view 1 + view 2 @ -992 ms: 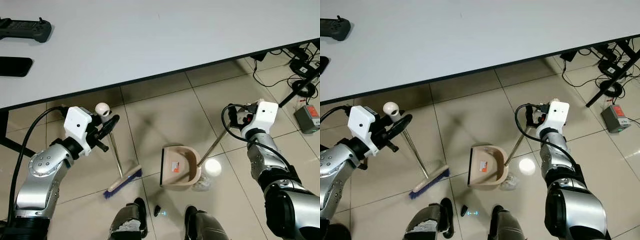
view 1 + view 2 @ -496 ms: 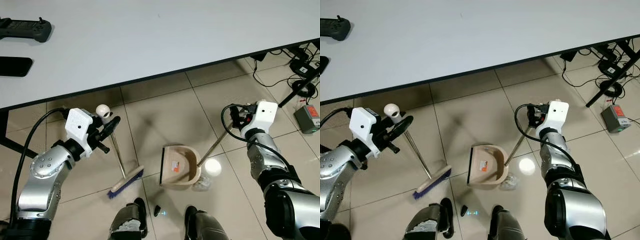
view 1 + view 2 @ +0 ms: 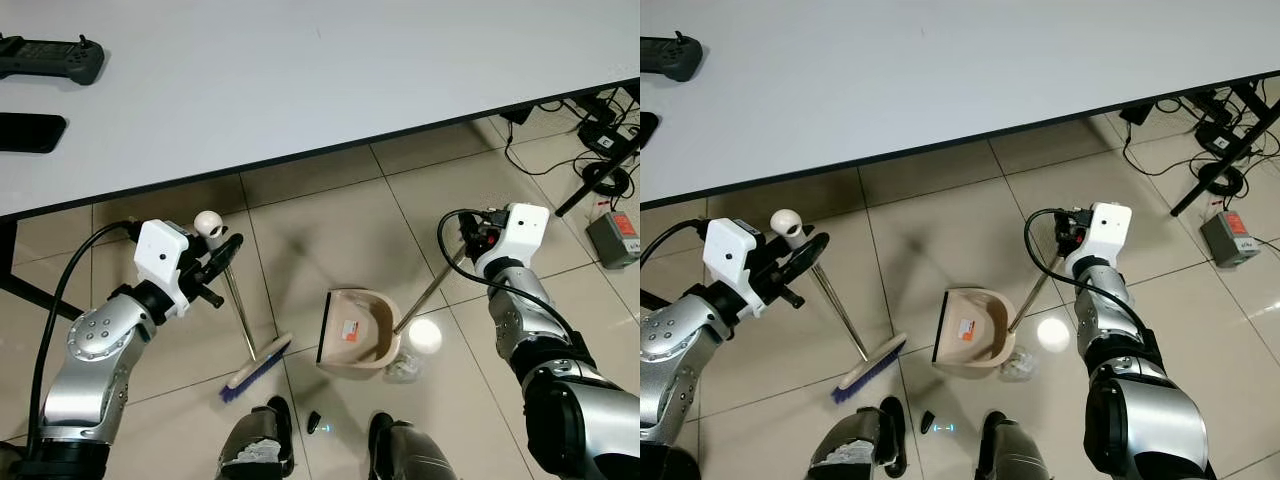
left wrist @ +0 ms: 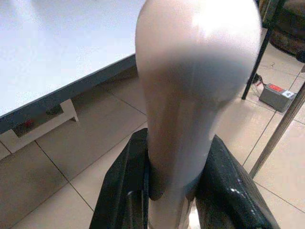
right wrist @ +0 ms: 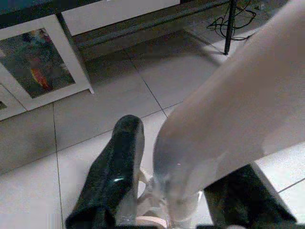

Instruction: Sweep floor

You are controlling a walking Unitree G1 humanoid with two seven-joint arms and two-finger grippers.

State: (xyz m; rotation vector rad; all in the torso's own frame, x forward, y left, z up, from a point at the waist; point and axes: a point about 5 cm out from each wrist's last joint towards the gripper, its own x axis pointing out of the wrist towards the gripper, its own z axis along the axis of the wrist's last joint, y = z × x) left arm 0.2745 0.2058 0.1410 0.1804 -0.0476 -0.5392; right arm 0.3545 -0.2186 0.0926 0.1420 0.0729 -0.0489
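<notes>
One broom, one dustpan, two gripping pincers.

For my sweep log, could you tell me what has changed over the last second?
The left gripper, shut on the broom handle, has drawn the broom head rightward toward the dustpan. The dustpan stayed put, its handle held by the right gripper.

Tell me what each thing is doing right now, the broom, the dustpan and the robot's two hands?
Broom: tilted, bristles on the floor.
Dustpan: resting on the tiles, mouth toward the broom.
Left gripper: shut on the broom's handle.
Right gripper: shut on the dustpan's handle.
</notes>
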